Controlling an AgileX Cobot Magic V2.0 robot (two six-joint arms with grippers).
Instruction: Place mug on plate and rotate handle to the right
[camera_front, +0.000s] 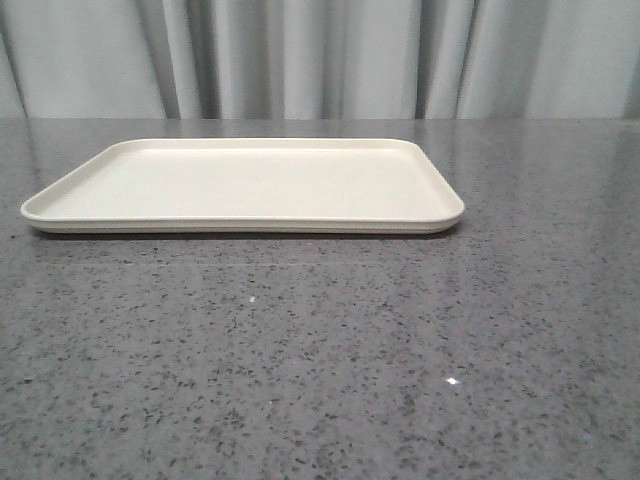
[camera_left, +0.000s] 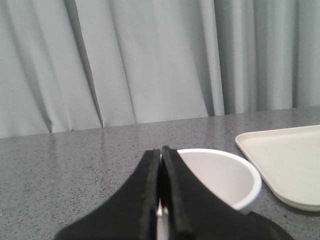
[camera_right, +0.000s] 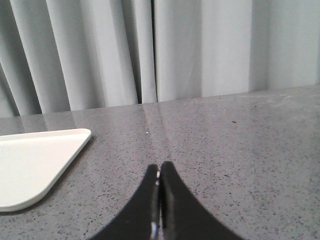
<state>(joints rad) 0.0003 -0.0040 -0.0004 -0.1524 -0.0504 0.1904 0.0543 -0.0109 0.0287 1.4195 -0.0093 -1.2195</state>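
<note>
- The mug (camera_left: 225, 177) was seen only in the left wrist view, beside the plate (camera_left: 285, 160).
- The left gripper (camera_left: 161, 155) and right gripper (camera_right: 159, 170) were pressed together, empty.
- Bare table (camera_front: 330, 350) was shown before the plate's near rim.

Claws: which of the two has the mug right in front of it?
The left claw. Its wrist view shows the white mug just beyond its shut fingers, beside the plate. The right claw, also shut, faces only bare table.

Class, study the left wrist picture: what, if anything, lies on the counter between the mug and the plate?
Nothing. In the left wrist view, only bare speckled grey counter separates the mug from the plate; the two do not touch.
</note>
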